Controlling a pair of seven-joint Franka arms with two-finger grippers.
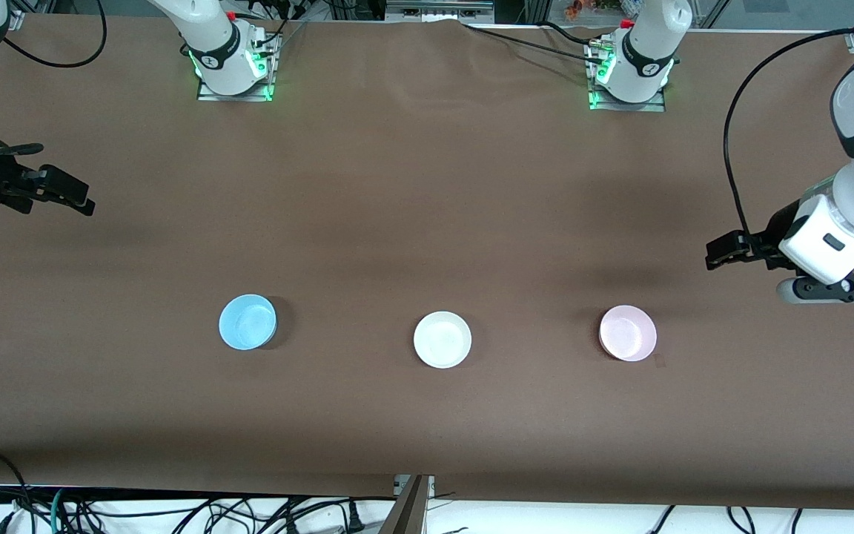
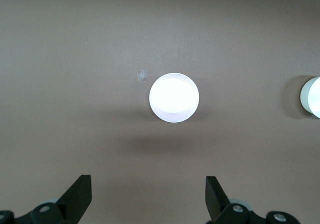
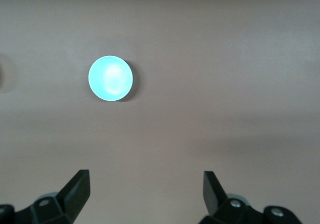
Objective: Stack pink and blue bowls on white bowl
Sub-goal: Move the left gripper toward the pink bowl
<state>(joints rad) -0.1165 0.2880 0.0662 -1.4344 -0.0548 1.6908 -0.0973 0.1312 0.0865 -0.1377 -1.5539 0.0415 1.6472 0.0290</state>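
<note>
Bowls, blue (image 1: 247,322), white (image 1: 442,339), pink (image 1: 627,333): upright, round.

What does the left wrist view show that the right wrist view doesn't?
Only the left wrist view shows the pink bowl, washed out to near white, with a small mark on the table beside it, the white bowl cut off at the frame's edge, and the open left gripper. Only the right wrist view shows the blue bowl and the open right gripper. Both share the bare brown table, each with its own gripper's two dark fingers spread wide above it, holding nothing.
</note>
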